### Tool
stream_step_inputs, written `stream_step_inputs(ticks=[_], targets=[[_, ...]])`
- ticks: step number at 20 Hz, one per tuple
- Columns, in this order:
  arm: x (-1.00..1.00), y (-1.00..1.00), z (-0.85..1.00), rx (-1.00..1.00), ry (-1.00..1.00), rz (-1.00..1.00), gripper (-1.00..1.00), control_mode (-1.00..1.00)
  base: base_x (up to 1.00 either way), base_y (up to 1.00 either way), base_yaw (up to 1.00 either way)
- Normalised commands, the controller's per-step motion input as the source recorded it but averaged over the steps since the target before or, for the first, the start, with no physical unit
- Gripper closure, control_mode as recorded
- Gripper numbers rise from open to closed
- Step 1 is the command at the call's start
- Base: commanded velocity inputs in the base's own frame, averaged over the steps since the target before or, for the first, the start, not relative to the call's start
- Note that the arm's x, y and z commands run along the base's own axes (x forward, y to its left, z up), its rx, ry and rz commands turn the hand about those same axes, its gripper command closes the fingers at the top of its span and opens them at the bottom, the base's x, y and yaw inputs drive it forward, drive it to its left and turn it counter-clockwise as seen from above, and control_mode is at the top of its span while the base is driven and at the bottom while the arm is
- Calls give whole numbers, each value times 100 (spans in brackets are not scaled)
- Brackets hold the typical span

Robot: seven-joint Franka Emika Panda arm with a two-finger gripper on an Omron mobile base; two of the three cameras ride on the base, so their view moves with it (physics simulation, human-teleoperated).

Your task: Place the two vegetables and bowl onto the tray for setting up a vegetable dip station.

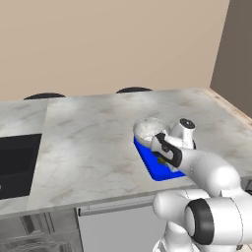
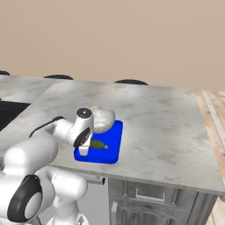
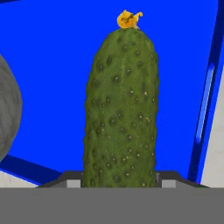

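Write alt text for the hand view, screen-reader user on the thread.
A dark green, bumpy cucumber with a small yellow tip runs up the middle of the frame from between the gripper fingertips, over the bright blue tray. The grey curve of the bowl shows at the left edge, and the tray's raised rim at right.

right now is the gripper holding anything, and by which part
The gripper looks closed on the cucumber, finger tips on either side of its near end, over the blue tray.
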Motion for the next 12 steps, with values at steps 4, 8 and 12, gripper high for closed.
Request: stream_step_inputs(ticks=[4, 8, 12], targets=[[14, 0, -3, 0, 0, 0, 100, -100, 0, 0, 0], [15, 0, -3, 0, 0, 0, 100, -100, 0, 0, 0], [14, 0, -5, 0, 0, 0, 100, -100, 0, 0, 0]])
